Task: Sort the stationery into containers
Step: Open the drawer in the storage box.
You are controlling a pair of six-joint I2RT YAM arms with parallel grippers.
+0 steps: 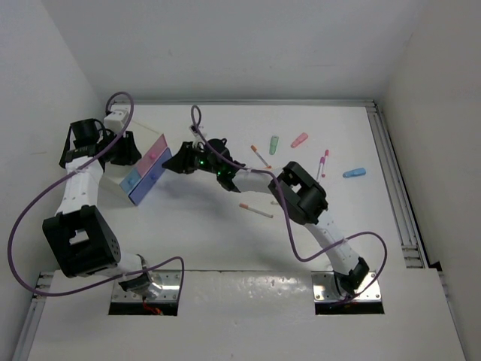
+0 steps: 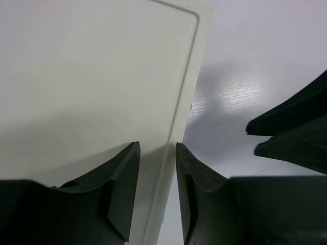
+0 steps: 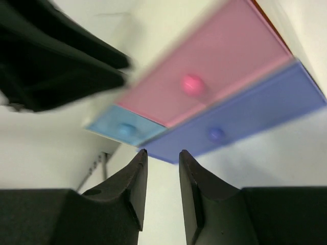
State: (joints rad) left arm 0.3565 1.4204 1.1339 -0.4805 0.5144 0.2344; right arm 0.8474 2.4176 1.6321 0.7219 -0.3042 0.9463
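Note:
The containers are drawers in one small white box (image 1: pixel 146 171): a pink front (image 3: pixel 214 76), a violet-blue front (image 3: pixel 245 115) and a small light-blue front (image 3: pixel 122 128), each with a knob. My left gripper (image 1: pixel 129 152) is closing on the box's white wall edge (image 2: pixel 173 127). My right gripper (image 3: pixel 161 151) is slightly open and empty, with its tips just short of the violet-blue front. On the table lie white pens (image 1: pixel 256 210) (image 1: pixel 261 156), a red pen (image 1: pixel 324 162), and green (image 1: pixel 274 144), pink (image 1: pixel 299 140) and light-blue (image 1: pixel 354 173) markers.
The box stands at the far left of the table, near the left wall. The pens and markers are scattered over the middle and right of the table, on both sides of the right arm (image 1: pixel 301 197). A metal rail (image 1: pixel 398 195) runs along the right edge. Purple cables loop over both arms.

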